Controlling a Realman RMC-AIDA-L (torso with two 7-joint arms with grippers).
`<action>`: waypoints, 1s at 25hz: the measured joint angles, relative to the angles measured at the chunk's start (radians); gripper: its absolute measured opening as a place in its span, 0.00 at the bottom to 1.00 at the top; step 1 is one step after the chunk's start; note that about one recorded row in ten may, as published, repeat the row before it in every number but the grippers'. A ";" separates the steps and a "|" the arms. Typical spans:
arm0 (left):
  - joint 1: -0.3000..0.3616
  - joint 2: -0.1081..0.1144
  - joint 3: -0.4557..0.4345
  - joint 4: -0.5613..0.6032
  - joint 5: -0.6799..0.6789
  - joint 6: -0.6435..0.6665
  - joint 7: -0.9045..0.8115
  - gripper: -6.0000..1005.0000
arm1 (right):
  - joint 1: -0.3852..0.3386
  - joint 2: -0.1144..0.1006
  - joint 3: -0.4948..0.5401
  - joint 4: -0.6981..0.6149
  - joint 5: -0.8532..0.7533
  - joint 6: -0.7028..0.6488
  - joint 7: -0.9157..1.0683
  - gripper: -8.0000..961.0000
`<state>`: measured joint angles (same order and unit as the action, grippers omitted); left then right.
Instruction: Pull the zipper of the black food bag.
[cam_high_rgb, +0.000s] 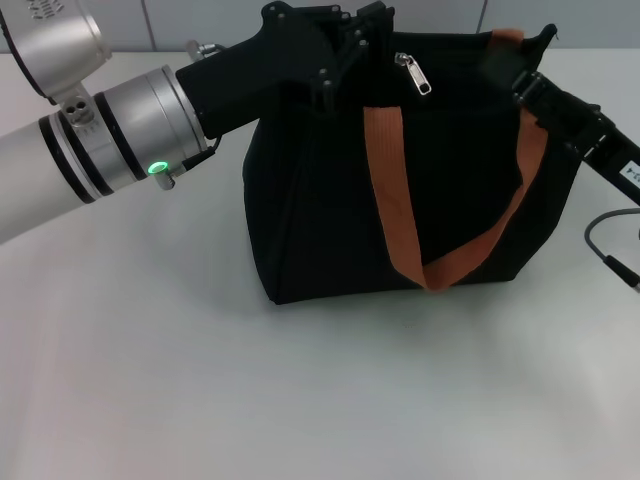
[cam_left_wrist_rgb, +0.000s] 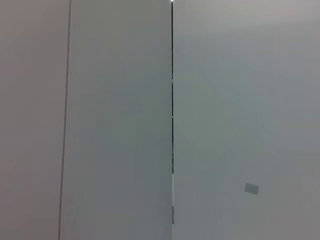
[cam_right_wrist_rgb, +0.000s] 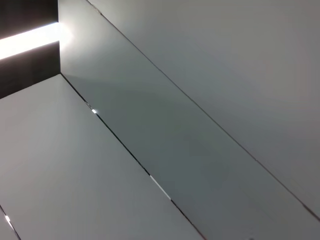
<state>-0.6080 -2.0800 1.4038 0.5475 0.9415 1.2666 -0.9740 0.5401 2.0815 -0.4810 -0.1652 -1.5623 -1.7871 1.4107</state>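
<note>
**Both grippers at the bag's top corners**

The black food bag (cam_high_rgb: 330, 200), boxy soft fabric, stands on the pale table (cam_high_rgb: 200, 380). The left gripper (cam_high_rgb: 345, 55), matte black, sits at its top edge; I cannot tell how its fingers stand. Just beside it hangs the zipper (cam_high_rgb: 413, 73), a small silver tab. An orange-brown webbing strap (cam_high_rgb: 400, 210) loops below. The right gripper (cam_high_rgb: 520, 80) reaches the opposite top corner, grip unclear. No legible writing.

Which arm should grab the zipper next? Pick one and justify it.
Left, probably: the left gripper sits at the black food bag's top edge beside the zipper; the right gripper is over at the far corner.
</note>
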 joint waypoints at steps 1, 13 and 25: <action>0.000 0.000 0.000 0.000 0.000 0.000 0.000 0.04 | 0.000 0.000 0.000 0.000 0.000 0.000 0.000 0.81; -0.007 0.000 0.007 0.000 -0.002 -0.004 0.001 0.04 | 0.038 0.002 -0.072 0.001 0.004 0.060 0.022 0.78; -0.007 0.000 0.012 0.000 -0.011 -0.006 0.006 0.04 | 0.044 0.003 -0.066 0.001 0.009 0.118 0.024 0.47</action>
<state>-0.6152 -2.0801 1.4162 0.5477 0.9308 1.2610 -0.9682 0.5839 2.0847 -0.5472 -0.1640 -1.5532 -1.6689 1.4352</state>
